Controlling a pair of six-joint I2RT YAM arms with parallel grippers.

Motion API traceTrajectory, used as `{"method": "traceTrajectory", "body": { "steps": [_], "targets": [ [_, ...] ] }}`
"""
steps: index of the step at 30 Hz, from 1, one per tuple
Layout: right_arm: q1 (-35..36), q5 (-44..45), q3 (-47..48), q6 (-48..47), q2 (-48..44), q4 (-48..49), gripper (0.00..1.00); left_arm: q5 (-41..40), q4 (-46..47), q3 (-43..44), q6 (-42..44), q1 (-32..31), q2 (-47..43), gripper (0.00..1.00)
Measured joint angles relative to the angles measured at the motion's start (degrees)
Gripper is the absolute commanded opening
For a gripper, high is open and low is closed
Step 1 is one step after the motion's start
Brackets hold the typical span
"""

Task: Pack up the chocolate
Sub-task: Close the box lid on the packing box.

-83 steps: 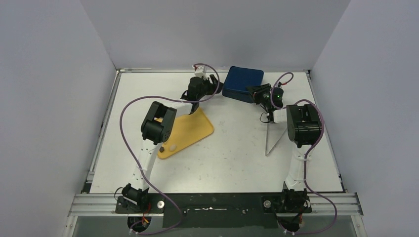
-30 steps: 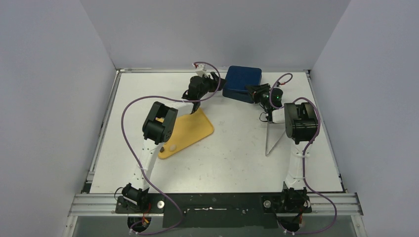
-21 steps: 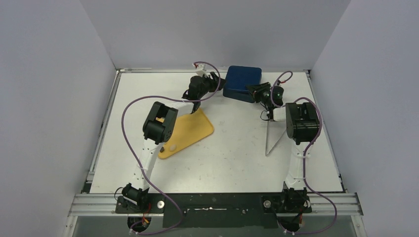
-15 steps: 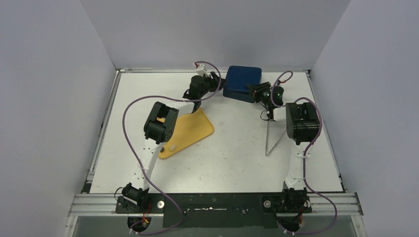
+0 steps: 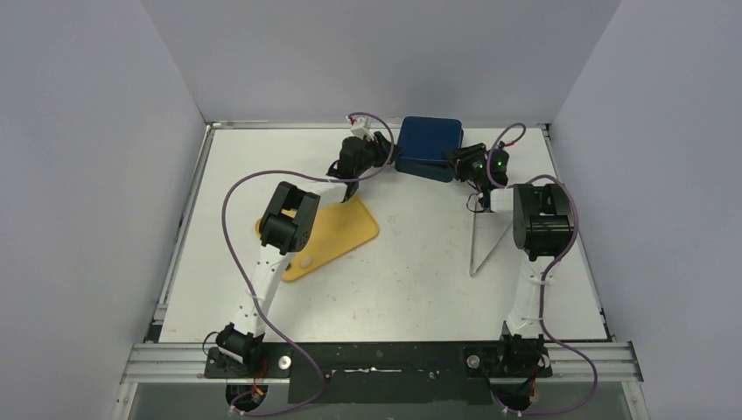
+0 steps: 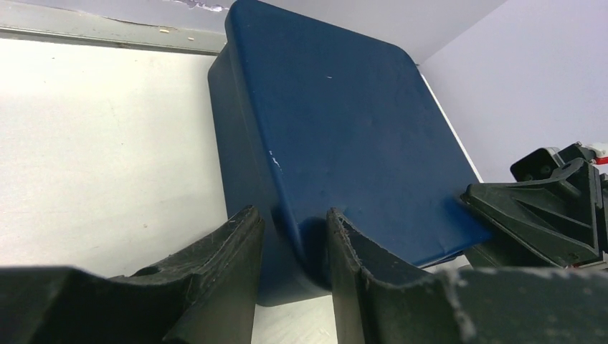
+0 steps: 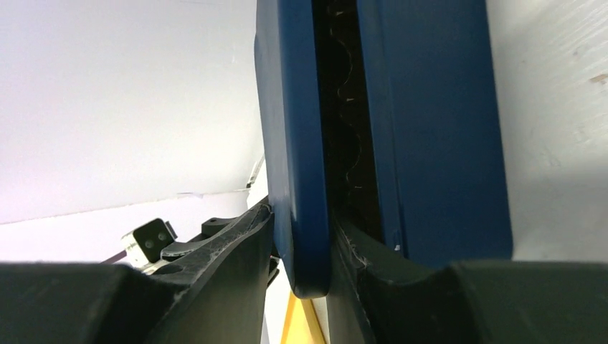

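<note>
Left arm (image 5: pixel 284 219) shifted, one small white chocolate (image 5: pixel 304 260), apparently rounded

Dark blue box (image 5: pixel 429 147): uniform navy, unpatterned, with a few pale scuffs on the lid; the gap under the lid shows black. Yellow tray (image 5: pixel 337 232): plain mustard. One chocolate (image 5: pixel 305 262) on it: white. Counter (image 5: pixel 402 280): white, peppered with dark specks. Left gripper (image 6: pixel 290 222) and right gripper (image 7: pixel 300 229): matt black jaws. Arms (image 5: pixel 262 280): black joints, white links. Cables (image 5: pixel 229 219): purple. Lights (image 5: pixel 497 161) on the right wrist: green. Walls (image 5: pixel 87 175): pale grey-lilac.
</note>
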Motion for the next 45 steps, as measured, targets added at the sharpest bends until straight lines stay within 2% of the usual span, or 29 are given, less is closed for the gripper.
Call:
{"method": "traceTrajectory", "body": {
  "steps": [6, 9, 14, 20, 25, 33, 45],
  "targets": [
    [-0.5, 2.0, -0.9, -2.5, -2.4, -4.7, 0.32, 0.3, -0.3, 0.7, 0.0, -0.1, 0.4, 0.34],
    [-0.7, 3.4, -1.7, -4.0, -3.8, -6.5, 0.3, 0.4, -0.2, 0.8, 0.0, -0.2, 0.6, 0.39],
    [-0.8, 5.1, -2.4, -5.3, -4.9, -8.2, 0.28, 0.6, -0.2, 0.8, 0.0, -0.3, 0.7, 0.4],
    [-1.0, 6.1, -3.6, -5.9, -5.9, -8.1, 0.19, 1.5, 0.1, 0.8, 0.0, -0.5, 0.7, 0.44],
    [-2.4, 5.4, -5.6, -4.3, -6.0, -4.7, 0.17, 1.6, 0.7, 0.8, 0.0, -0.6, 0.7, 0.49],
    [-3.3, 4.2, -7.5, 0.5, -5.9, 1.4, 0.12, 2.2, 3.4, 0.6, -0.6, -0.7, 0.7, 0.49],
    [-3.5, 3.5, -8.2, 3.5, -5.6, 5.1, 0.17, 2.9, 4.5, 0.2, -0.8, -0.8, 0.7, 0.48]
  ]
}}
